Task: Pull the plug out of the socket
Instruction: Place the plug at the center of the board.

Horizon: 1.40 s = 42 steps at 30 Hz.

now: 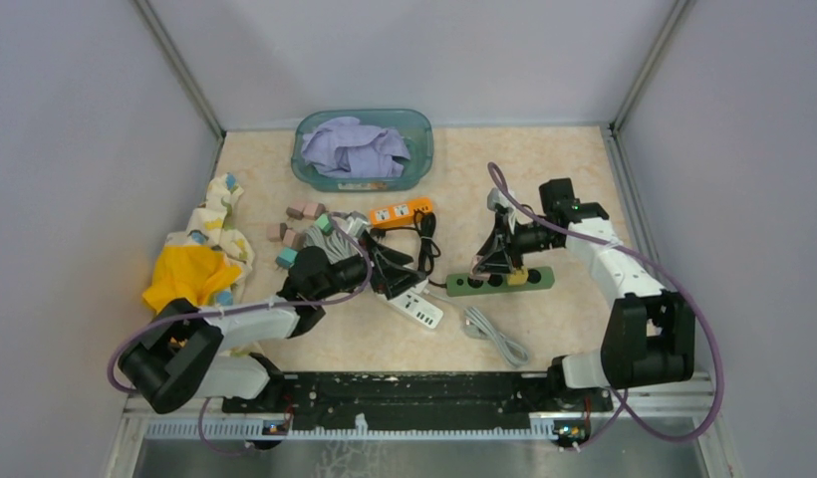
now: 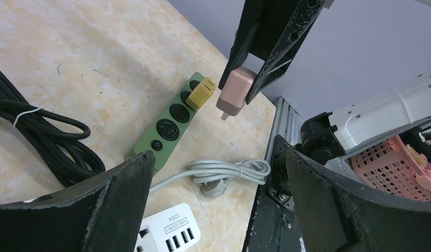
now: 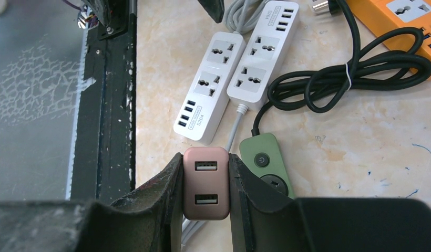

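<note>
My right gripper (image 3: 206, 173) is shut on a pink two-port USB plug (image 3: 206, 182). In the left wrist view the pink plug (image 2: 235, 92) hangs in the air with its prongs bare, above and just beside the green power strip (image 2: 171, 126). A yellow plug (image 2: 201, 93) sits in the strip's second-to-last socket. From above, the right gripper (image 1: 497, 261) hovers over the green strip (image 1: 499, 281). My left gripper (image 2: 218, 157) is open and empty, high over the table near the white strips, left of the green strip (image 3: 268, 163).
Two white power strips (image 3: 211, 84) lie side by side with a black coiled cable (image 3: 345, 79) and an orange strip (image 1: 402, 212) behind. A grey bundled cord (image 1: 494, 334) lies near the front rail. A teal basket (image 1: 420, 127) holding cloth stands at the back; cloths (image 1: 200, 264) and small blocks (image 1: 300, 224) are at left.
</note>
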Motion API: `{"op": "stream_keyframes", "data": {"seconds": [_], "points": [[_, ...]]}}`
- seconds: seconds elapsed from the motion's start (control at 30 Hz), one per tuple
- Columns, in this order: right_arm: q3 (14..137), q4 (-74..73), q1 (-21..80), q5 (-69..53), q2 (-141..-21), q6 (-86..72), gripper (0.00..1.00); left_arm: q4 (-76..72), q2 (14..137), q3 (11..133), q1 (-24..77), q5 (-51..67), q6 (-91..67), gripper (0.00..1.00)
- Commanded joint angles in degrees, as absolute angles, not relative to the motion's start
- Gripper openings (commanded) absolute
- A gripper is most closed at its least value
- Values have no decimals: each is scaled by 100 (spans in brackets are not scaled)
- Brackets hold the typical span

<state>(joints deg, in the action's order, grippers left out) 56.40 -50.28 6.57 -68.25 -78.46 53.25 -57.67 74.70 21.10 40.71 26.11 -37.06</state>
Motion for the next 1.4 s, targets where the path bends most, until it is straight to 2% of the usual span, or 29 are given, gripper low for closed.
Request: {"op": "stream_keyframes", "data": {"seconds": [0.0, 0.37, 0.73, 1.37], "points": [[5755, -4694, 624, -7133, -7840, 4915, 0, -5499, 7255, 2266, 4071, 2747, -3681, 99], [5723, -4555, 623, -7163, -7849, 4679, 0, -3521, 6767, 3040, 4999, 1346, -2422, 99], [5698, -4480, 624, -7156, -7849, 4564, 0, -2213, 6908, 3828, 5872, -400, -1807, 100], [5683, -4365, 620, -7216, -7867, 4340, 0, -1639, 7445, 4523, 6548, -2209, -1748, 100]]}}
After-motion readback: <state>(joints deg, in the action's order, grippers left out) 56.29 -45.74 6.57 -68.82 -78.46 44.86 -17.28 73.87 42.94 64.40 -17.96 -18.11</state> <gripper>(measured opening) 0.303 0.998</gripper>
